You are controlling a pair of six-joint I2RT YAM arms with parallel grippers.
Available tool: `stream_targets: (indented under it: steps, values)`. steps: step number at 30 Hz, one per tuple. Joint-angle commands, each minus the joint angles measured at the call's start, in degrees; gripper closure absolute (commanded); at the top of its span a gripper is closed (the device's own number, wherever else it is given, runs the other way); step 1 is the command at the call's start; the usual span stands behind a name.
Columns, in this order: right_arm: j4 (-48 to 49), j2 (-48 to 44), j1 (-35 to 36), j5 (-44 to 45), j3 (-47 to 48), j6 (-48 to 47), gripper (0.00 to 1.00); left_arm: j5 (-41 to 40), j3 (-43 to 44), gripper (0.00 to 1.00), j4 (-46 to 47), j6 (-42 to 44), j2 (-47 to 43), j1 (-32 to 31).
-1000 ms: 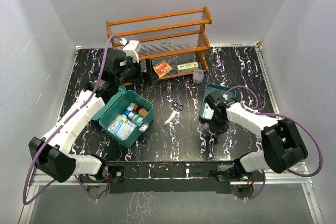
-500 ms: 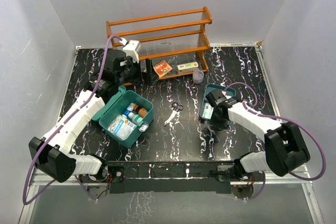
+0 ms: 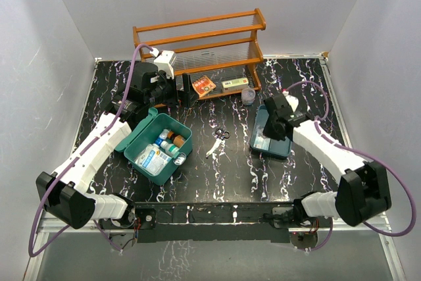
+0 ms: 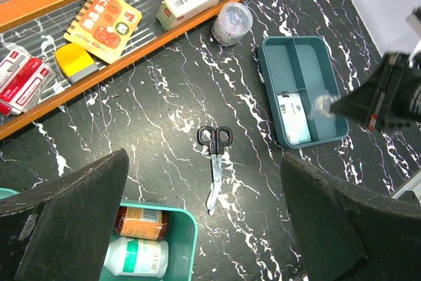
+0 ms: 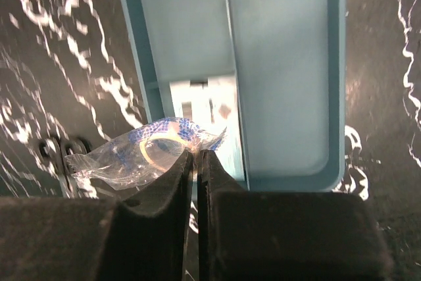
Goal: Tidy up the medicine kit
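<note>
Right hand (image 5: 195, 162), clamped on a clear bag (image 5: 141, 153), has moved from the tray's (image 5: 283, 64) near edge to above it. Left hand (image 4: 204, 156) spread wide, unmoved. Kit (image 3: 140, 137) open, left of tray.

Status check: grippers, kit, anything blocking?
Left gripper open, empty, near the rack. Right gripper shut on a clear packet above the blue-grey tray. Medicine kit open, bottles inside. Scissors lie between kit and tray.

Black, white-veined tabletop (image 3: 223, 179) enclosed by plain white walls (image 3: 59, 24); orange wooden rack (image 3: 200, 51) at far edge; even lighting.
</note>
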Motion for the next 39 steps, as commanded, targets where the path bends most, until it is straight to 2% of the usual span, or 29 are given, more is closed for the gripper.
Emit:
stream_targets:
  steps: [1,6,12,16,18,27,35,39]
  values:
    - [4.11,5.6,-3.74,1.68,6.57,3.99,0.96,-0.45,1.6,0.02,-0.36,0.64,0.03,-0.32]
    - [3.72,12.9,-5.93,0.96,10.9,14.49,0.96,-0.9,2.03,0.02,-0.61,1.0,-0.14,-0.31]
    - [4.84,15.74,-6.68,-0.05,11.05,28.36,0.96,-0.85,2.09,0.02,-0.59,1.0,-0.45,-0.27]
    - [5.39,17.34,-6.85,-1.92,9.09,36.53,0.87,-1.16,2.25,0.02,-0.7,1.38,-0.74,-0.33]
    - [5.47,18.29,-7.02,-3.46,8.83,38.18,0.87,-1.33,2.27,0.02,-0.89,1.5,-0.88,-0.33]
    - [3.99,20.2,-8.7,-2.62,8.6,42.57,0.88,-1.52,1.57,0.02,-1.07,1.49,-1.63,-0.31]
    - [3.16,18.28,-9.98,-3.33,9.75,40.19,0.68,-1.7,1.61,0.02,-1.08,1.51,-1.63,-0.33]
    - [3.88,16.45,-9.96,-0.46,12.15,33.11,0.69,-1.7,1.65,0.02,-1.07,1.49,-1.55,-0.32]
